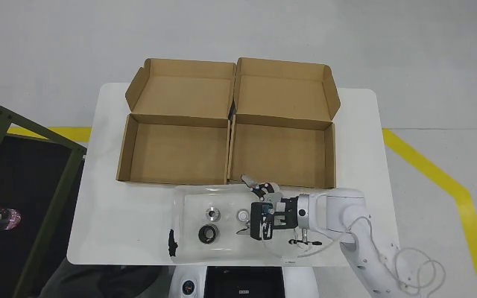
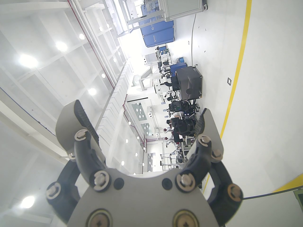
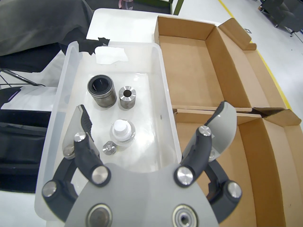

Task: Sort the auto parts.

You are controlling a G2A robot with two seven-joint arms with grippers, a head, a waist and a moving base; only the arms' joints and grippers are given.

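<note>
A clear plastic bin (image 1: pixel 186 195) (image 3: pixel 165 76) at the table's near edge holds the parts. In it stand a dark ringed bearing (image 3: pixel 101 93) (image 1: pixel 208 234), a steel bushing with a centre hole (image 3: pixel 127 96) (image 1: pixel 214 214), a white-capped part (image 3: pixel 121 131) (image 1: pixel 244 215) and a small metal nut (image 3: pixel 109 148). My right gripper (image 3: pixel 153 119) (image 1: pixel 250 208) hangs open over the bin's right end, above the white part and the nut, holding nothing. One finger (image 3: pixel 225 116) reaches past the bin wall toward the boxes. My left gripper (image 2: pixel 142 119) is open and empty, pointing up into the room.
Two open cardboard boxes, left (image 1: pixel 175 153) (image 3: pixel 196 72) and right (image 1: pixel 282 154) (image 3: pixel 225 166), sit side by side just behind the bin, lids folded back. A green-framed cart (image 1: pixel 37 186) stands left of the table.
</note>
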